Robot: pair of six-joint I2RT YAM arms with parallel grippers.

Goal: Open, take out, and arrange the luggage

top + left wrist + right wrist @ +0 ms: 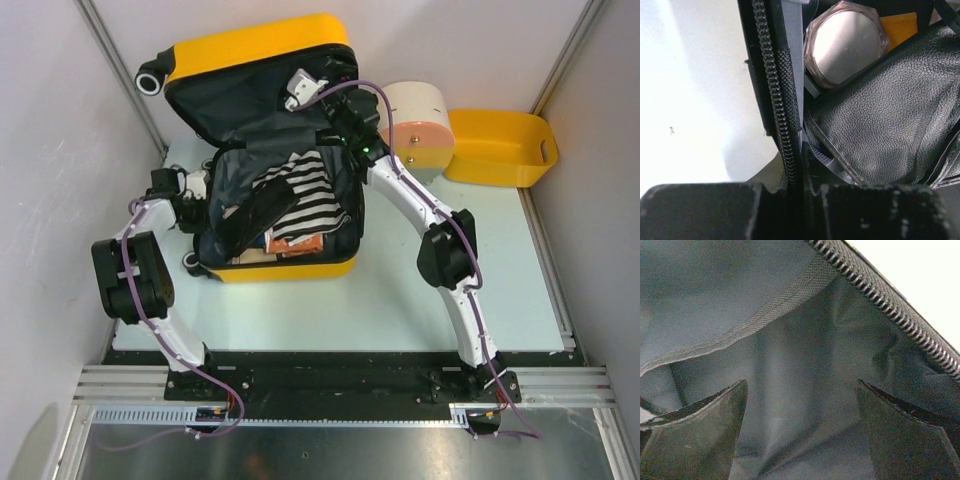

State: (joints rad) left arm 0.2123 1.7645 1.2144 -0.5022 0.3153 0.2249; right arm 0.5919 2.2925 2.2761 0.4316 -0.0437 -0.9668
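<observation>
The luggage (260, 50) is a yellow hard-shell suitcase lying open, its lid raised at the back and dark grey lining showing. Inside lie a black-and-white striped garment (300, 185), a black leather piece (890, 110) and an eight-sided silver lid-like object. At the suitcase's left wall my left gripper (200, 195) is shut on the zipper rim (775, 100), jaws pinched on the black edge. My right gripper (320, 100) is up inside the lid. It is open (802, 390), both fingers (705, 435) spread in front of the grey lining (800, 355) with nothing between them.
A cream-and-pink drum-shaped box (420, 125) and a yellow plastic basket (500, 145) stand at the back right. Grey walls close in on both sides. The pale table (420, 310) shows in front of the suitcase, between the arms.
</observation>
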